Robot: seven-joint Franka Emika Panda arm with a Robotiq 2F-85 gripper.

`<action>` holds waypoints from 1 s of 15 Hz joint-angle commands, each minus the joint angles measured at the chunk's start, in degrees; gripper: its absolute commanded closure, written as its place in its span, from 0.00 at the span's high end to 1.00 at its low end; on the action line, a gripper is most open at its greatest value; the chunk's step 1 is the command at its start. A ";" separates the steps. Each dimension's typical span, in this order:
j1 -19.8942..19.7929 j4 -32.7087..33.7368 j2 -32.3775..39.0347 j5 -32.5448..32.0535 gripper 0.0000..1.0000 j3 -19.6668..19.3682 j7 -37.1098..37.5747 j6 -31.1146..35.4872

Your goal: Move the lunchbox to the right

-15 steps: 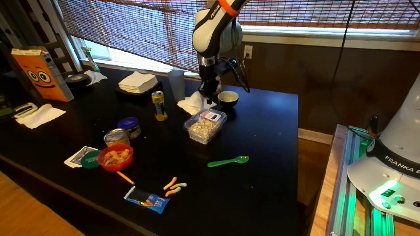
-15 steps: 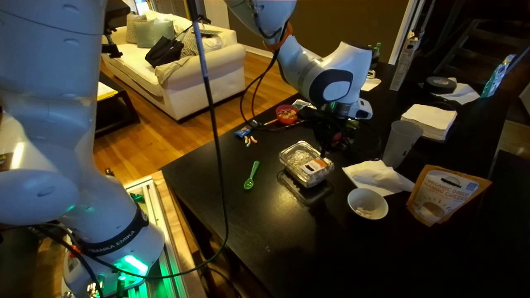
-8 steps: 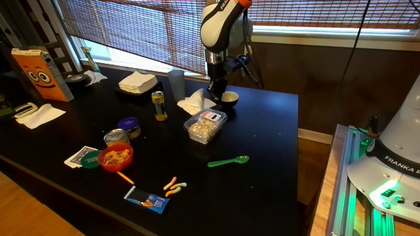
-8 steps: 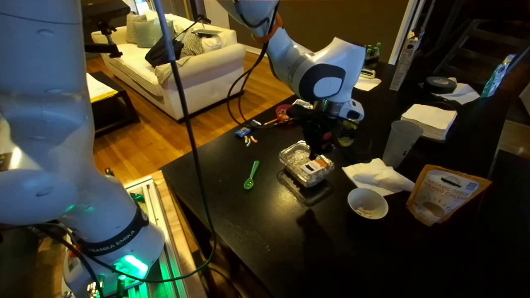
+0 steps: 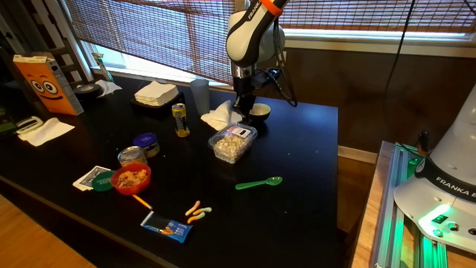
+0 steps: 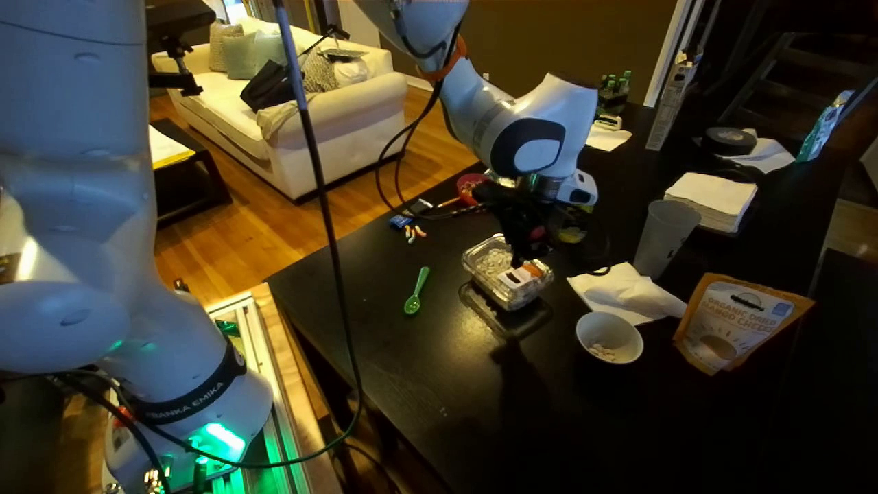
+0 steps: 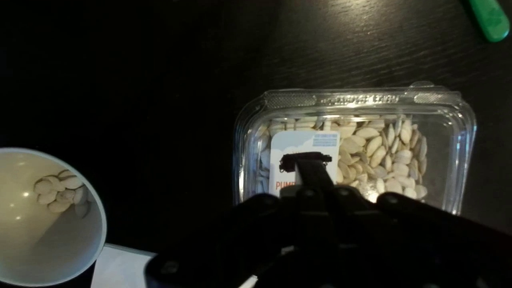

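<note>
Claw (image 7: pixel 313 172) looks fully closed, hanging over the lunchbox (image 7: pixel 374 156); can't tell if touching. Arm (image 5: pixel 240 42) bent out over worktop (image 5: pixel 305 167), pointing down.

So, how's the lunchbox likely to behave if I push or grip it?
The lunchbox looks like thin clear plastic, so its walls may flex when squeezed. It sits low and broad, so a push would probably slide it rather than tip it. The loose seeds inside might shift.
</note>
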 commanded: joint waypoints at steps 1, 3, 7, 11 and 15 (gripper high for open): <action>0.30 -0.29 2.48 -0.19 0.00 0.03 1.06 2.71; 0.27 -0.48 3.49 -0.61 0.00 -0.24 1.20 3.01; -0.52 -0.67 6.18 0.30 0.00 0.30 0.19 5.25; -0.37 -0.36 6.85 -0.16 0.00 0.15 0.54 6.07; 0.06 -1.06 3.77 -0.45 0.00 0.34 0.60 5.36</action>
